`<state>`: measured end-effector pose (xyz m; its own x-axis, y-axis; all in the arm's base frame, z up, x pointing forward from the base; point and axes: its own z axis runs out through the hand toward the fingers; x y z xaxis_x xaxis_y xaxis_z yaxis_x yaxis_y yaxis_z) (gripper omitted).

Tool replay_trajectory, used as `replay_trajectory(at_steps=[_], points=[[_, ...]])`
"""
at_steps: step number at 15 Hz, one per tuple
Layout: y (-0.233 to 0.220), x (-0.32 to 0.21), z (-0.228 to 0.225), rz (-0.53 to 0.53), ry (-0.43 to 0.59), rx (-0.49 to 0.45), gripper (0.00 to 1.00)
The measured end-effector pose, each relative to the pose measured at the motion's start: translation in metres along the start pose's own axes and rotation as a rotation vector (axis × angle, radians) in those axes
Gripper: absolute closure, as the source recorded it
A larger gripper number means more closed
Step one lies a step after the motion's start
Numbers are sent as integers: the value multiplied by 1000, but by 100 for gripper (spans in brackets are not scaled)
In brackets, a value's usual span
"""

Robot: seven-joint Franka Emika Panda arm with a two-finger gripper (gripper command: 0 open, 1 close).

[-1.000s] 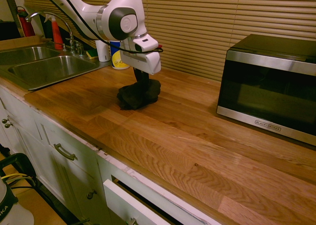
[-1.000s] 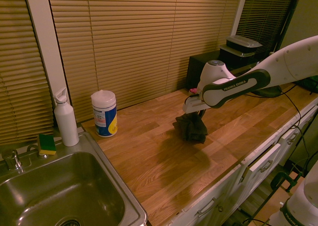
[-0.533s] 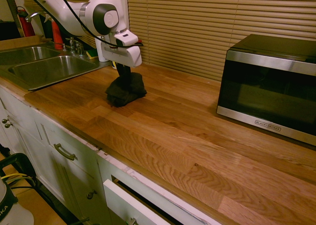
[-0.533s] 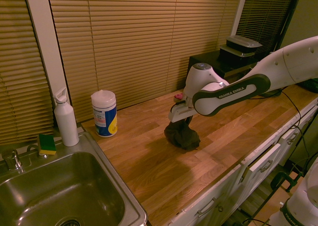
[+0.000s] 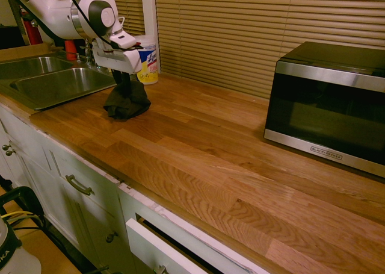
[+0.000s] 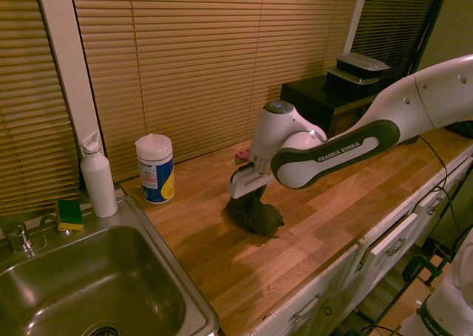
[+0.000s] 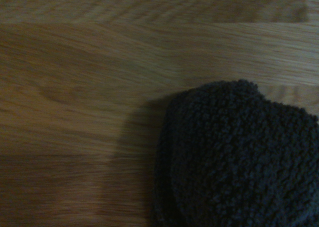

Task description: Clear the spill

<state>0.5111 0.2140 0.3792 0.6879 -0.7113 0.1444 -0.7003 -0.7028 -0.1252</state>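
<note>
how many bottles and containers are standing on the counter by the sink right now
2 clearly: a white bottle at the sink's back corner, and a wipes canister beside it, nearer the dark cloth. A red bottle shows behind the arm in the first exterior view; others may be hidden.

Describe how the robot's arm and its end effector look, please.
The arm is glossy white with rounded joints and a dark grey band printed "FRANKA EMIKA" in white. A grey disc caps one joint. A thin black cable runs along it. The end effector has a white boxy body and dark fingers.
</note>
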Motion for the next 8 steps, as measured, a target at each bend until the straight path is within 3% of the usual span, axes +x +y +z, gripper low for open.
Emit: replay_trajectory(at_steps=[7, 8], points=[[-62, -50, 2, -63, -14, 10, 100], [-66, -54, 3, -66, -16, 5, 0]])
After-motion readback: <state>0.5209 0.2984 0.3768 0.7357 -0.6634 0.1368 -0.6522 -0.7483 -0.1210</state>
